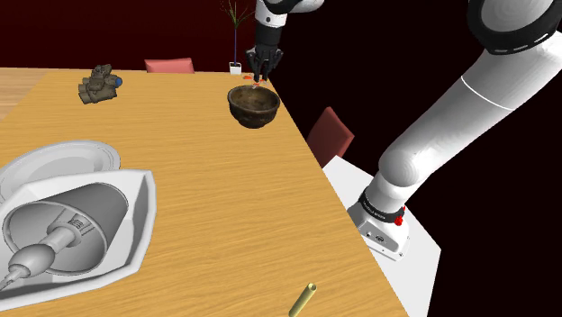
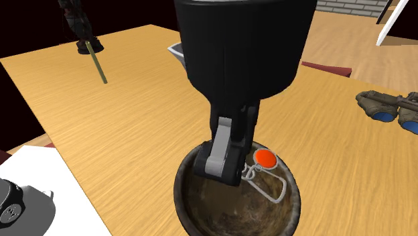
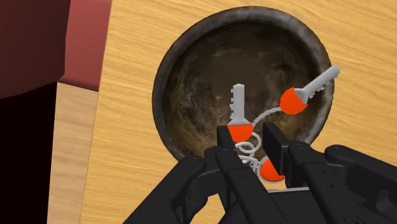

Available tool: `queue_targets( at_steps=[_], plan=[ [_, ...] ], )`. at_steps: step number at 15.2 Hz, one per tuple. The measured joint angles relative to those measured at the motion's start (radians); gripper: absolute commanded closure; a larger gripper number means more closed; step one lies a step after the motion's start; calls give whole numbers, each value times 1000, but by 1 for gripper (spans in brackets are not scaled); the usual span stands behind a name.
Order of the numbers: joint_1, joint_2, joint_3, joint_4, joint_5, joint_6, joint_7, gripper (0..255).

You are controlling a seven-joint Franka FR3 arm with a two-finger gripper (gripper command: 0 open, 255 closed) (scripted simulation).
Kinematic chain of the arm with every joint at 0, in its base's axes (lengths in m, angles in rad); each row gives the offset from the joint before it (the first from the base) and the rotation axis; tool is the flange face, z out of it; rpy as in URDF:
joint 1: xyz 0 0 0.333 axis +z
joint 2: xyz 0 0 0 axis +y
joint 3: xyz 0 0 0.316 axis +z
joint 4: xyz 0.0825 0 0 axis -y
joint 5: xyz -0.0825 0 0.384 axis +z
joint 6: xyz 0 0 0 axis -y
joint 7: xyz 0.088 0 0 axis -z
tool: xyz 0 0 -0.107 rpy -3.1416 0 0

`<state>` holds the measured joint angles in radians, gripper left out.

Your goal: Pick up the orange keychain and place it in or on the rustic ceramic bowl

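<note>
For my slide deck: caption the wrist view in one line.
Black pincer holds the orange keychain over the dark brown bowl on a wooden table.

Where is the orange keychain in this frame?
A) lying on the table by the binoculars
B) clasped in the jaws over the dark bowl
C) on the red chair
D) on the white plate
B: the jaws clasp the wire ring of the keychain, and its orange-headed keys hang over the mouth of the bowl.
</note>
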<state>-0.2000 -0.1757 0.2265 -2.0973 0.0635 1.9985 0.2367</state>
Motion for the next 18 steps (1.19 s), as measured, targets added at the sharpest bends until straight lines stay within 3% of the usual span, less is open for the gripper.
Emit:
queue_targets(
  at_steps=[11,18],
  plan=[
    [1,42,6,-104,-6,146,3,255],
    [2,46,8,-118,-6,163,5,255]
  ],
)
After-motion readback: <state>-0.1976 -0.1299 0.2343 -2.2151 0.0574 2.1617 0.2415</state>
